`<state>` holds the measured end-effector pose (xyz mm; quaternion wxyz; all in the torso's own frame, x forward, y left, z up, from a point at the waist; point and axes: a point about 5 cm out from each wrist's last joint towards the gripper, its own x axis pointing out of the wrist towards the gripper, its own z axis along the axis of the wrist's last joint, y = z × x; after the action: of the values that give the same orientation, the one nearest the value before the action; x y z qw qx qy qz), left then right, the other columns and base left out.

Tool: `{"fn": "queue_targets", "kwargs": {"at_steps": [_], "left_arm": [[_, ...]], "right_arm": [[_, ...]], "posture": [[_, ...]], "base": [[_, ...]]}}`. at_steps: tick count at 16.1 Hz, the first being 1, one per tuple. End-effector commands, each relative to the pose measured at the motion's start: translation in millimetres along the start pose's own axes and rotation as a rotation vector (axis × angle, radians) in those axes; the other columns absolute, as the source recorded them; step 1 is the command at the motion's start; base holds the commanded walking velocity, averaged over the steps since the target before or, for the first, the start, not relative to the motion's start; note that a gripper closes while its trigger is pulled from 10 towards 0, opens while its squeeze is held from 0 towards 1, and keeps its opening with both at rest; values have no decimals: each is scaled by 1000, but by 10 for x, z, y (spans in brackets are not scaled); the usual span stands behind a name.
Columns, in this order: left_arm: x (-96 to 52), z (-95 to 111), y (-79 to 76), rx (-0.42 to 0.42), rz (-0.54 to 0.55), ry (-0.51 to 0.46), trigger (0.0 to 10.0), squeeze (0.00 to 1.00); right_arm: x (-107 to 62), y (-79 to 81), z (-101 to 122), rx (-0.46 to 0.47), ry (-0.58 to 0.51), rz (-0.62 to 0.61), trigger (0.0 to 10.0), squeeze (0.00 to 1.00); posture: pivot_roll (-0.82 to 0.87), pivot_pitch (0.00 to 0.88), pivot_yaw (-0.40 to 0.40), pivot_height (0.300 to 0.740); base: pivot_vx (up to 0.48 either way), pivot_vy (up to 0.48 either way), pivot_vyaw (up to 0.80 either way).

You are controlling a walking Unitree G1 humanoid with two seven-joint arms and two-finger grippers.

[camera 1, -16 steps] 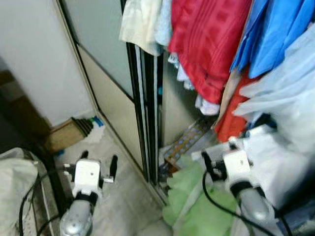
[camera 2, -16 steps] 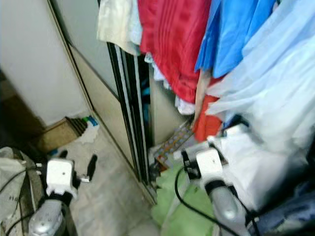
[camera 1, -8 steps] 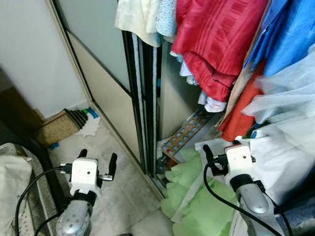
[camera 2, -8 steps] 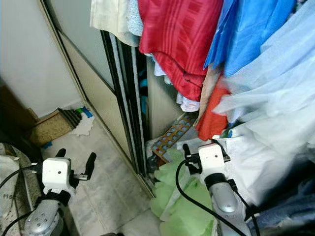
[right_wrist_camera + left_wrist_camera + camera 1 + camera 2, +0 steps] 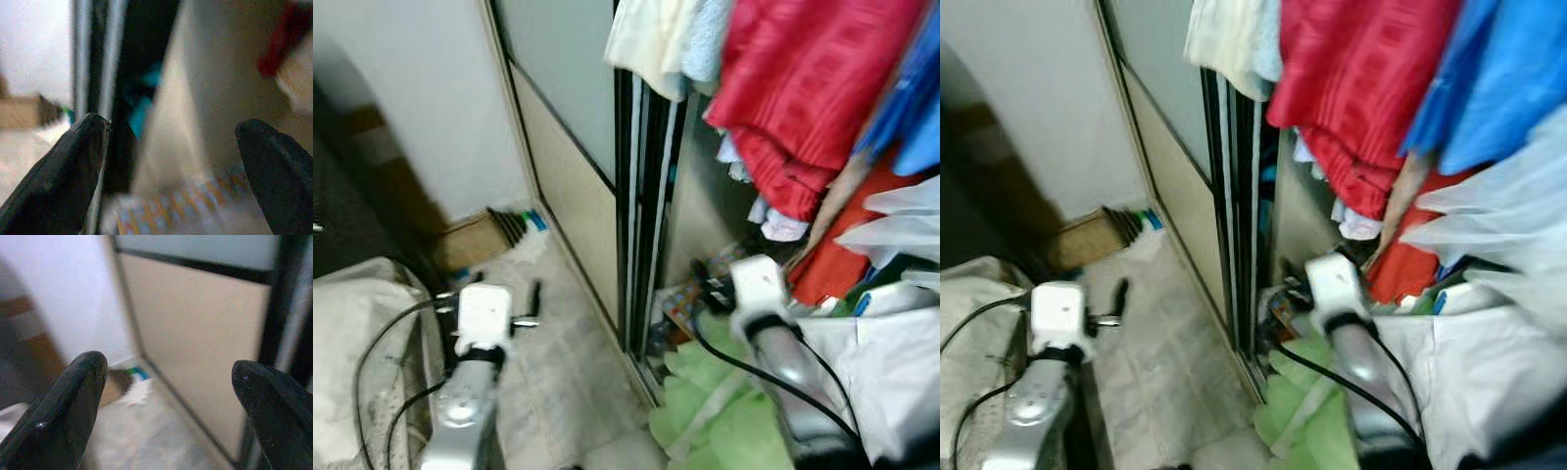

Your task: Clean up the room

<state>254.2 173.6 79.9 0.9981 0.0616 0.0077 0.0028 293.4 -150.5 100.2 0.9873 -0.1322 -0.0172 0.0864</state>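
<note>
A: Where are the two grippers?

B: The left gripper (image 5: 505,290) hangs above the pale tiled floor (image 5: 563,377), on the left, its fingers (image 5: 73,406) spread wide with nothing between them. Its wrist view looks toward the beige sliding wardrobe door (image 5: 573,186) and a white wall (image 5: 421,98).

A: And the right one?

B: The right gripper (image 5: 171,171) is at the foot of the open wardrobe, right of the door's dark track (image 5: 641,215). Its fingers also stand wide apart and empty. That wrist view is blurred, but I think it points into the dark gap behind the door.

A: What needs tidying?

B: A crumpled green cloth (image 5: 705,411) lies on the floor near the robot, just beneath the right arm. A patterned flat item (image 5: 677,304) lies on the wardrobe floor a little farther in; I can't tell what it is.

A: What hangs above?

B: A red garment (image 5: 803,88), cream clothes (image 5: 646,39) to its left, blue ones (image 5: 1508,88) on the far right. White and sheer pale fabrics pile at the right, and a small cardboard box (image 5: 475,240) sits by the far wall.
</note>
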Motion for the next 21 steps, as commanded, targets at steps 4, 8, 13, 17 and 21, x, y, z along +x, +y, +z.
{"fn": "queue_targets", "kwargs": {"at_steps": [4,8,13,17,21], "left_arm": [[-149,-86,-147,-43,-46,20,10000,0],[-225,-163,-269,-63,-57,40,10000,0],[-44,-57,-200,-63,-28,-11,10000,0],[-114,-53,-150,-45,-25,-10,10000,0],[-189,-57,-48,-36,18,6,10000,0]], "right_arm": [[-123,-100,-175,-29,55,-13,10000,0],[-258,-56,-276,-33,77,16,10000,0],[-153,-44,-209,-57,41,20,10000,0],[-194,-64,-182,-49,43,21,10000,0],[-220,-24,-166,-41,49,46,10000,0]], "posture": [[69,9,-3,740],[59,0,-5,740],[42,0,-1,740],[50,50,-22,740],[68,106,-33,740]], "base": [[0,0,800],[0,0,800],[0,0,800],[0,0,800],[0,0,800]]}}
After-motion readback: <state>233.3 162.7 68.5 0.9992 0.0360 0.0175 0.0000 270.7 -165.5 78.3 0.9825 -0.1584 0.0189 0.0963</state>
